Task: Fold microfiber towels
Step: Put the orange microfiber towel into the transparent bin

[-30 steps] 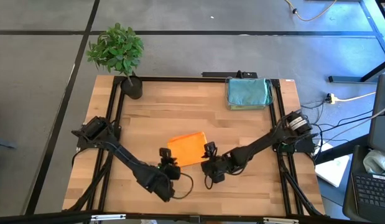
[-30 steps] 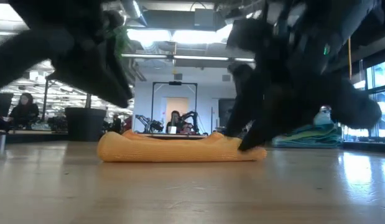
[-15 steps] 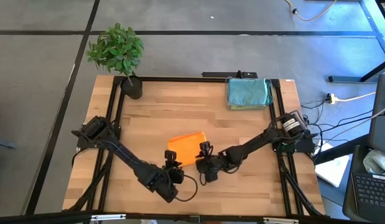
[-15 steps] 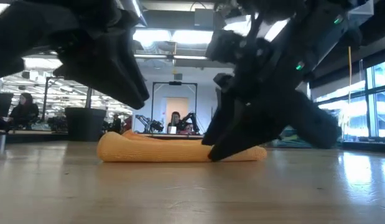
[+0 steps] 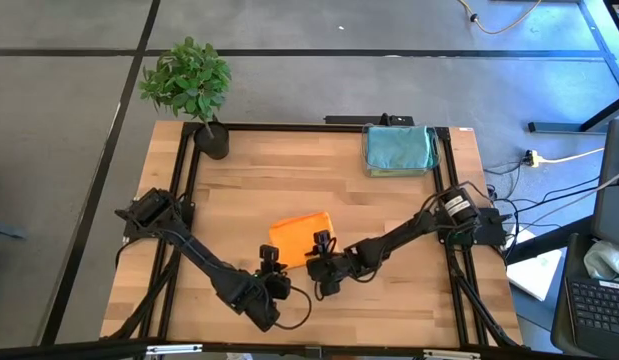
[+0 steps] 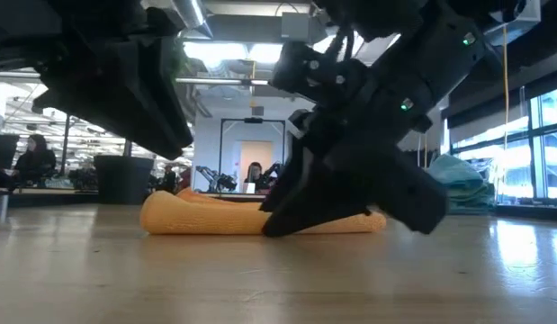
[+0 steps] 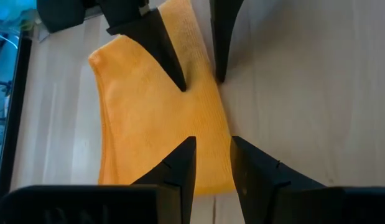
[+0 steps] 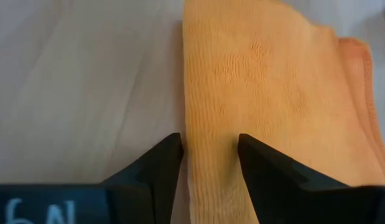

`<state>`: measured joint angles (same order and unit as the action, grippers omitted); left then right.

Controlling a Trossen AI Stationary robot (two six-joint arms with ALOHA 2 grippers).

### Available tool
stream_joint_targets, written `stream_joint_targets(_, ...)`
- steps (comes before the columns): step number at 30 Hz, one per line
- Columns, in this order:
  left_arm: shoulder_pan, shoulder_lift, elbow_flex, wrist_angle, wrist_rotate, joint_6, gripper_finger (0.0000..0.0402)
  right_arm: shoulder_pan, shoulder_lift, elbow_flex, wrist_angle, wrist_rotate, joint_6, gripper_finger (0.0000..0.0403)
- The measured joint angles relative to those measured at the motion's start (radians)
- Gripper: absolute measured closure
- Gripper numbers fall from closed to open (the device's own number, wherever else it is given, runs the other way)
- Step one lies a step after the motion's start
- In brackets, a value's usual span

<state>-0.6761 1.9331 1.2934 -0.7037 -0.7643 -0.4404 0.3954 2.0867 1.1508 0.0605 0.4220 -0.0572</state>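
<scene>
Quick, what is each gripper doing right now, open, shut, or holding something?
Left gripper: open, at the orange towel's edge.
Right gripper: open, astride the towel's edge, not clamped.

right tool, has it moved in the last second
Yes. In the high view the right tool has slid left along the orange towel's near edge, away from the table's right rail.

The high camera looked down at a slant; the low one sat level; both wrist cameras, close above, shared the orange towel [image 7: 156, 124].
</scene>
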Motion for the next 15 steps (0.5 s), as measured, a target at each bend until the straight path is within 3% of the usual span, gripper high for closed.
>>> stream_joint_targets(15,-0.005,0.0,0.0,-0.026,-0.004,-0.025,0.0311,-0.127,0.045,0.007,0.008,-0.283,0.11,0.0222)
